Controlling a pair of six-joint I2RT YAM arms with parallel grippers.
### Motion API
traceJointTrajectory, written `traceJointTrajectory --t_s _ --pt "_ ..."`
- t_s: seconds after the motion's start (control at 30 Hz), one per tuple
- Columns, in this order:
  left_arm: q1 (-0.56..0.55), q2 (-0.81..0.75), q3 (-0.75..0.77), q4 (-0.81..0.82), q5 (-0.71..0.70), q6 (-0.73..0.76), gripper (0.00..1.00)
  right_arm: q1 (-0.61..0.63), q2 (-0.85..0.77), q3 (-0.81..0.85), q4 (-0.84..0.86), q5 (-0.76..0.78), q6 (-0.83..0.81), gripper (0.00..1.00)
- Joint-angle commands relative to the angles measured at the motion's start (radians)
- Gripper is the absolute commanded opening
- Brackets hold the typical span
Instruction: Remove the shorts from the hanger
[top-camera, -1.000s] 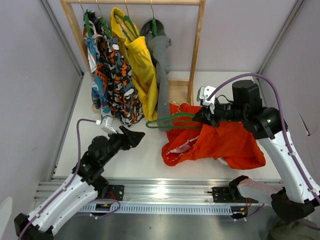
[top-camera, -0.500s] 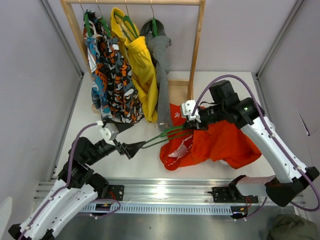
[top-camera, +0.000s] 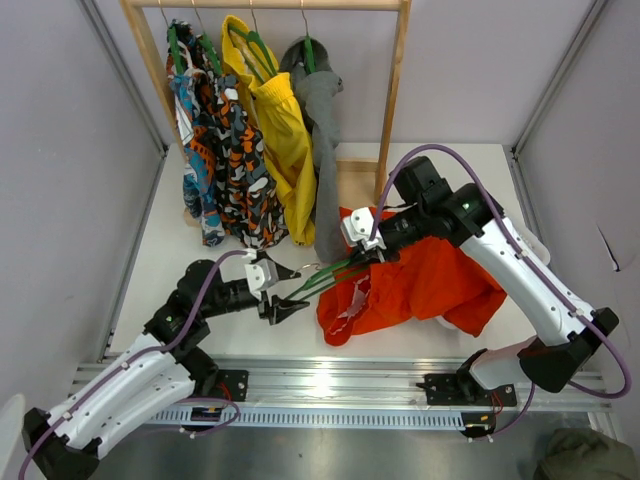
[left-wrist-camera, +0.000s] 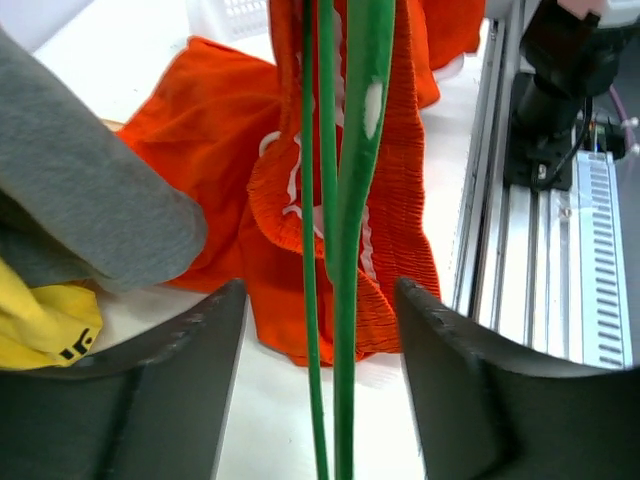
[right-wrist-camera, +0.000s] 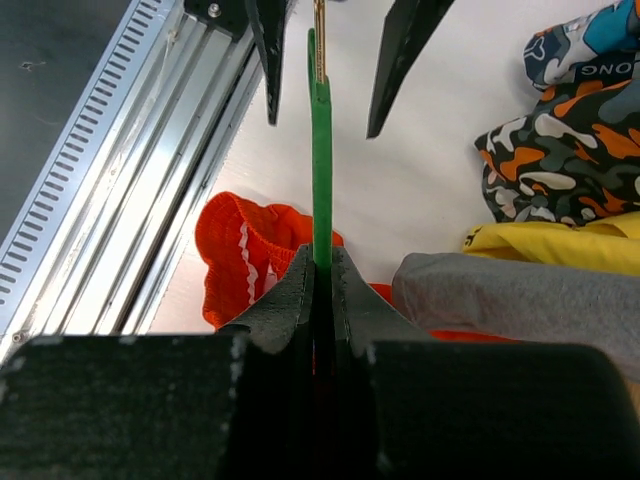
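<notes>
The orange-red shorts (top-camera: 430, 285) lie crumpled on the table at centre right, still threaded on the green hanger (top-camera: 330, 275), which points out to the left. My right gripper (top-camera: 372, 255) is shut on the hanger at the shorts' upper edge; in the right wrist view its fingers (right-wrist-camera: 300, 290) clamp the green bar (right-wrist-camera: 320, 170). My left gripper (top-camera: 290, 292) is open, its jaws on either side of the hanger's free end without touching it. In the left wrist view the green bars (left-wrist-camera: 345, 250) run between the fingers (left-wrist-camera: 170, 390), with the shorts (left-wrist-camera: 220, 150) behind.
A wooden rack (top-camera: 397, 100) at the back holds patterned (top-camera: 225, 150), yellow (top-camera: 275, 120) and grey (top-camera: 320, 130) garments on green hangers. The grey garment hangs close to the hanger I hold. A metal rail (top-camera: 330, 385) runs along the near edge. A white basket (left-wrist-camera: 225, 15) sits behind the shorts.
My right gripper has carried the hanger and shorts leftward. My left arm has swung right and forward, so its open jaws now straddle the hanger's end.
</notes>
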Motion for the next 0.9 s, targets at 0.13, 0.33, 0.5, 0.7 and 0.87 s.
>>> traceJointTrajectory --t_s 0.13,0.33,0.5,0.7,0.87 --pt "-0.029 0.057 0.047 0.033 -0.058 0.015 0.15 0.012 0.014 0.053 0.04 -0.087 0.048 0.0" --pt "-0.028 -0.011 0.047 0.01 -0.137 -0.08 0.0 -0.014 -0.03 0.01 0.167 -0.02 0.233 0.13" --pt "-0.028 -0.061 0.07 -0.045 -0.239 -0.287 0.0 -0.116 -0.098 -0.013 0.363 0.049 0.599 0.64" --pt "-0.028 -0.071 0.063 -0.041 -0.276 -0.532 0.0 -0.176 -0.179 -0.016 0.374 0.21 0.77 0.77" --pt "-0.028 -0.036 0.04 0.054 -0.215 -0.71 0.0 -0.155 -0.225 -0.134 0.371 0.296 0.815 0.76"
